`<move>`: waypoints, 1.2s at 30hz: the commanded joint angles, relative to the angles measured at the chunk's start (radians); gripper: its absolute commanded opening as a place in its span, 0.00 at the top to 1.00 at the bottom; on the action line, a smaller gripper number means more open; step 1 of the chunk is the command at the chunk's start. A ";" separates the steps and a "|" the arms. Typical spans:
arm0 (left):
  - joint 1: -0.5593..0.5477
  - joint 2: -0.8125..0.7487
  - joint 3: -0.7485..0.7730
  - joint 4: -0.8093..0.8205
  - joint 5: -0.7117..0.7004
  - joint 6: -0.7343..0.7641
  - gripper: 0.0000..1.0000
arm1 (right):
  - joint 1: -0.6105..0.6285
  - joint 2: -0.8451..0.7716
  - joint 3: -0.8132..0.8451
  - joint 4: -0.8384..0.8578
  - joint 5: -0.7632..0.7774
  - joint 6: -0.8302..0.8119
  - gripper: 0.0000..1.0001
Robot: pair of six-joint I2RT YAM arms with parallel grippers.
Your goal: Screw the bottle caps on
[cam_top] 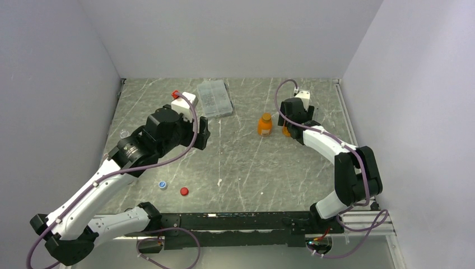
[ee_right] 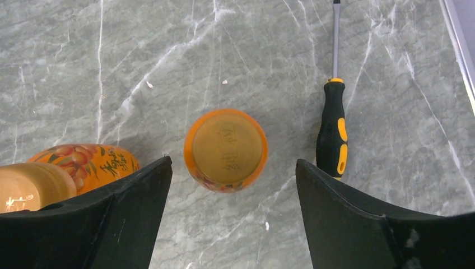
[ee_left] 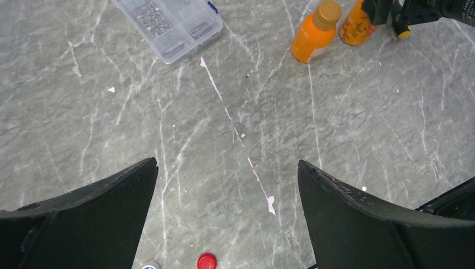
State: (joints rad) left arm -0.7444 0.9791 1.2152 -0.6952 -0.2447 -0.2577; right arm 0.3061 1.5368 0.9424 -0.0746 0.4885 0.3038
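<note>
Left arm (cam_top: 101,185) reaches forward, jaws wide — right arm's (cam_top: 330,147) jaws open above bottle cap (ee_right: 226,148).

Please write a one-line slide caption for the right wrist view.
Open right end effector straddles a capped squat orange plastic bottle; a black-and-yellow screwdriver lies beside.

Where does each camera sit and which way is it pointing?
Top external: above and behind the bases, looking down on the table; both arms show.
Left wrist: on the left arm, looking across the table at the box, left bottle and right bottle; open left hand at the bottom.
Right wrist: on the right arm, straight down on the right bottle, inside the open right hand; screwdriver beside.
Shared: all three show both bottles.
</note>
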 commanded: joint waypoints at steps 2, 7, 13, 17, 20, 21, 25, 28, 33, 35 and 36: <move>0.005 0.013 0.127 -0.095 -0.130 -0.033 0.00 | -0.005 -0.091 0.131 -0.163 -0.007 0.051 0.14; 0.008 0.035 0.228 -0.313 -0.370 -0.121 0.01 | -0.005 -0.137 0.228 -0.327 -0.068 0.070 0.10; 0.058 0.045 0.290 -0.569 -0.559 -0.232 0.01 | 0.014 -0.245 0.225 -0.370 -0.248 0.098 0.10; 0.172 0.059 0.290 -0.597 -0.560 -0.219 0.01 | 0.067 -0.264 0.232 -0.374 -0.310 0.092 0.10; 0.301 0.073 0.267 -0.521 -0.488 -0.135 0.02 | 0.104 -0.259 0.233 -0.361 -0.346 0.084 0.11; 0.356 0.081 0.263 -0.491 -0.451 -0.111 0.03 | 0.113 -0.255 0.234 -0.359 -0.353 0.082 0.11; 0.587 0.129 0.250 -0.374 -0.237 -0.056 0.12 | 0.140 -0.250 0.232 -0.346 -0.387 0.075 0.12; 0.715 0.167 0.231 -0.319 -0.131 -0.057 0.19 | 0.146 -0.255 0.226 -0.338 -0.409 0.070 0.14; 0.853 0.211 0.180 -0.230 -0.067 -0.061 0.28 | 0.148 -0.268 0.213 -0.333 -0.428 0.064 0.15; 0.894 0.217 0.156 -0.206 -0.057 -0.066 0.32 | 0.149 -0.272 0.208 -0.335 -0.433 0.066 0.15; 0.908 0.217 0.140 -0.191 -0.051 -0.068 0.33 | 0.149 -0.275 0.206 -0.334 -0.435 0.066 0.15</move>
State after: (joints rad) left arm 0.1040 1.2015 1.3857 -0.9855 -0.3725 -0.3309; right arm 0.4507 1.2911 1.1477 -0.4290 0.0818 0.3820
